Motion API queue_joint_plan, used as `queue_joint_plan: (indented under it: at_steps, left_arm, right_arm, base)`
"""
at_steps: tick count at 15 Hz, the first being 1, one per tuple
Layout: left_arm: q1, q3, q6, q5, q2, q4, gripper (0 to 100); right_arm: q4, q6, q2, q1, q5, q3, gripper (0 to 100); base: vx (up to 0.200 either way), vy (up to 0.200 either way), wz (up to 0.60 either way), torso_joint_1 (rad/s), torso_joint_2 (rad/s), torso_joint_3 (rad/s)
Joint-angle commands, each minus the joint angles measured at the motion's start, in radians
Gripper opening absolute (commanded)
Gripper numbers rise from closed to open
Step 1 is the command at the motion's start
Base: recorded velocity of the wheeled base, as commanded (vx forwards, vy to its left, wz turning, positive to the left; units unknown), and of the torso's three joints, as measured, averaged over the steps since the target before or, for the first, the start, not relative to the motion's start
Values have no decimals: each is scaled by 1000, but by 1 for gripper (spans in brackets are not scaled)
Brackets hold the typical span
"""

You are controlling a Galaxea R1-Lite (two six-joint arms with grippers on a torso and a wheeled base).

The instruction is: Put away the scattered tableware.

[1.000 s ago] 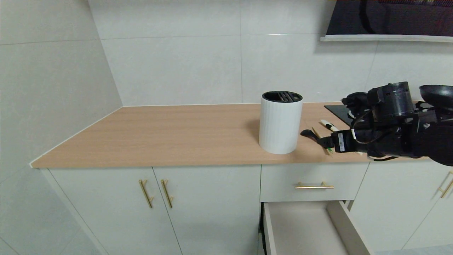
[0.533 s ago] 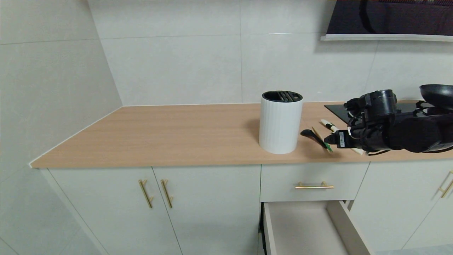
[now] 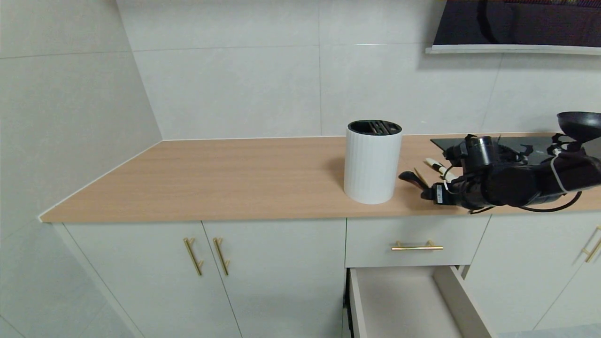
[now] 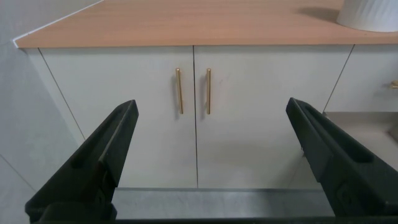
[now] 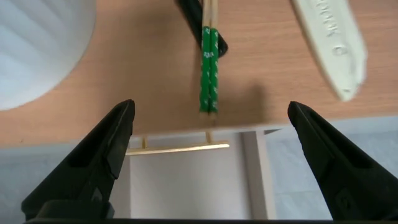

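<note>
A pair of chopsticks (image 5: 209, 81) with green ends lies on the wooden counter (image 3: 235, 178) near its front edge. A black spoon (image 3: 409, 177) lies beside them, its handle (image 5: 198, 25) crossing under the chopsticks. A white utensil (image 5: 329, 46) rests further right on the counter, seen also as the white utensil (image 3: 434, 165). The white ribbed holder (image 3: 373, 162) with a black slotted top stands just left of them. My right gripper (image 5: 211, 155) is open at the counter's front edge, its fingers either side of the chopsticks' green ends, touching nothing. My left gripper (image 4: 211, 162) is open and empty, low in front of the cabinet doors.
A drawer (image 3: 404, 300) stands pulled out below the counter, under a shut drawer with a gold handle (image 3: 417, 246). Cabinet doors with gold handles (image 4: 193, 90) are to the left. A black hob (image 3: 450, 145) and a dark pan (image 3: 580, 123) sit at the right.
My right arm has come down and forward, bringing the gripper low to the counter's front edge at the chopsticks' green ends. The tableware has not moved.
</note>
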Motion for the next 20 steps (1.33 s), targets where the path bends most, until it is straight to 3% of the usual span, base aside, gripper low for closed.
queue_joint_plan:
  at_steps: [1,8,9,20]
  left_arm:
    - [1,0,-1,0,0,0,100]
    - [0,0,-1,0,0,0,100]
    - [1,0,-1,0,0,0,100]
    - [1,0,-1,0,0,0,100]
  right_arm:
    - [-15,10,40,0,-1,-18,100]
    - [-76,34,72,-13,-1,-30,100]
    - [-76,36,72,-13,-1,-32,0]
    - [-73,34,57,-15,-3,-29,0]
  base:
    - [0,0,0,0,0,0]
    - [0,0,0,0,0,0]
    - [0,0,0,0,0,0]
    - [0,0,0,0,0,0]
